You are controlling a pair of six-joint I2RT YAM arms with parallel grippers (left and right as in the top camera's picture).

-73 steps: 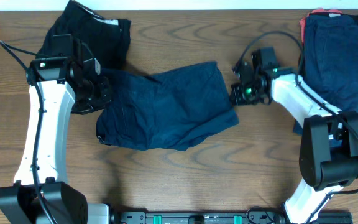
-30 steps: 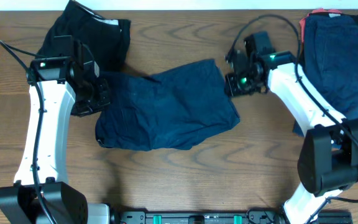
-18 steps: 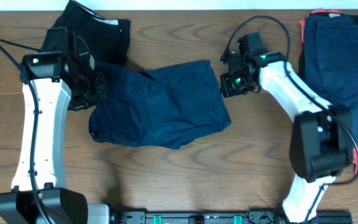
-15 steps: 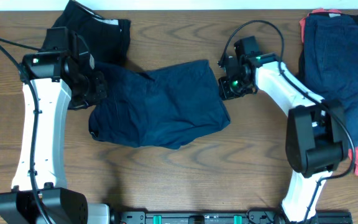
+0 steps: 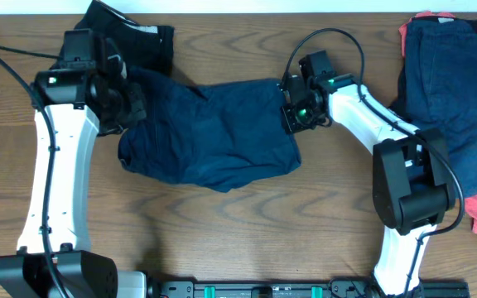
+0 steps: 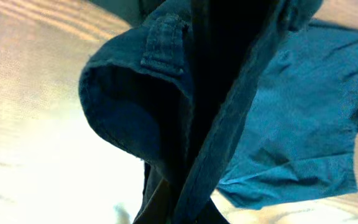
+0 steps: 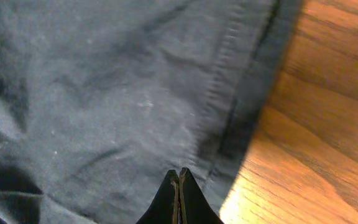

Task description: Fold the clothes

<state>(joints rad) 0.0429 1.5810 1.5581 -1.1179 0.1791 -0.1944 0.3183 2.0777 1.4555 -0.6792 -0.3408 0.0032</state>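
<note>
White-shelled links join black joint housings on the left arm [image 5: 55,178] and the right arm [image 5: 361,109]. A thin black cable [image 5: 338,35] loops behind the left hand [image 5: 129,106] and the right hand [image 5: 293,114]. A green light [image 5: 54,81] glows near each. The right hand's black fingers [image 7: 169,202] taper thin.

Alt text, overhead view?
Dark navy fabric shorts lie spread on the brown wooden table, left gripper shut on their left end, right gripper shut at their right hem. Black garment top left; navy and coral-pink pile right.

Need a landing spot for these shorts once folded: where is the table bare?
Bare: the wide front strip of table below the navy shorts. Crowded: the clothes pile at right, black garment top left.
</note>
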